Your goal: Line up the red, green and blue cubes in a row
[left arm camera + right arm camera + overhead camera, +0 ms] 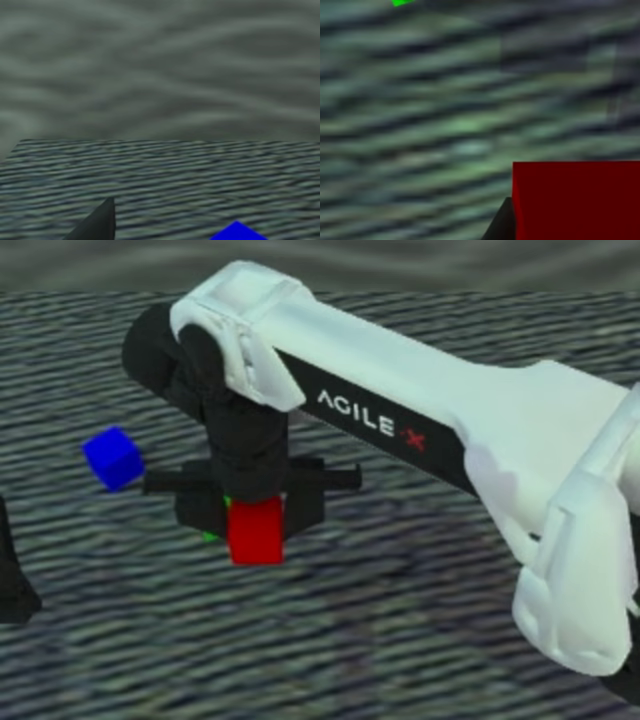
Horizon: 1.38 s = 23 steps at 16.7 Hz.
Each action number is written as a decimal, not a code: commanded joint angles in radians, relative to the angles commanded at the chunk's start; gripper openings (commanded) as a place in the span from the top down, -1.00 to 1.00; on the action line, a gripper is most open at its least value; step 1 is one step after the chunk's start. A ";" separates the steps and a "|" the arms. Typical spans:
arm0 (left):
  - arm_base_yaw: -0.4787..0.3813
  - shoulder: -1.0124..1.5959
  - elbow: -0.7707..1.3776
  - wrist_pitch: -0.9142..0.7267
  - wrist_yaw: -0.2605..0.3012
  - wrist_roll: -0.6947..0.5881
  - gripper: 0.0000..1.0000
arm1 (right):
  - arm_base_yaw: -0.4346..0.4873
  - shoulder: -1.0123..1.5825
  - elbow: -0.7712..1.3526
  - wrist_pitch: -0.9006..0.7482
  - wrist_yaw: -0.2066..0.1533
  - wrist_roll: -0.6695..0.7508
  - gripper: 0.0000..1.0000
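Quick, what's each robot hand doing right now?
Left gripper: parked at the table's left edge, cannot be told.
Right gripper: holding the red cube.

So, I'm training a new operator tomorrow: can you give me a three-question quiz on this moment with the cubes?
1. True or false: the blue cube lies to the left of the red cube in the top view.
2. Which arm reaches over the cubes? A) left B) right
3. Fill in: the cube mostly hidden under the right gripper is ____.

Key: 1 true. 2 B; the left gripper stays at the table's left edge. 3 green; only slivers of the green cube show.
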 joint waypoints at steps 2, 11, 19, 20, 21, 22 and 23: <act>0.000 0.000 0.000 0.000 0.000 0.000 -1.00 | -0.003 -0.004 -0.006 0.006 -0.002 0.000 1.00; 0.000 0.000 0.000 0.000 0.000 0.000 -1.00 | 0.003 0.003 -0.270 0.273 0.000 0.003 1.00; 0.000 0.000 0.000 0.000 0.000 0.000 -1.00 | 0.003 0.003 -0.272 0.275 0.000 0.003 0.40; 0.000 0.000 0.000 0.000 0.000 0.000 -1.00 | 0.003 0.003 -0.272 0.275 0.000 0.003 0.25; 0.000 0.000 0.000 0.000 0.000 0.000 -1.00 | 0.003 0.003 -0.272 0.275 0.000 0.003 0.10; 0.000 0.000 0.000 0.000 0.000 0.000 -1.00 | 0.003 0.003 -0.272 0.275 0.000 0.003 -0.06; 0.000 0.000 0.000 0.000 0.000 0.000 -1.00 | 0.003 0.003 -0.272 0.275 0.000 0.003 -0.21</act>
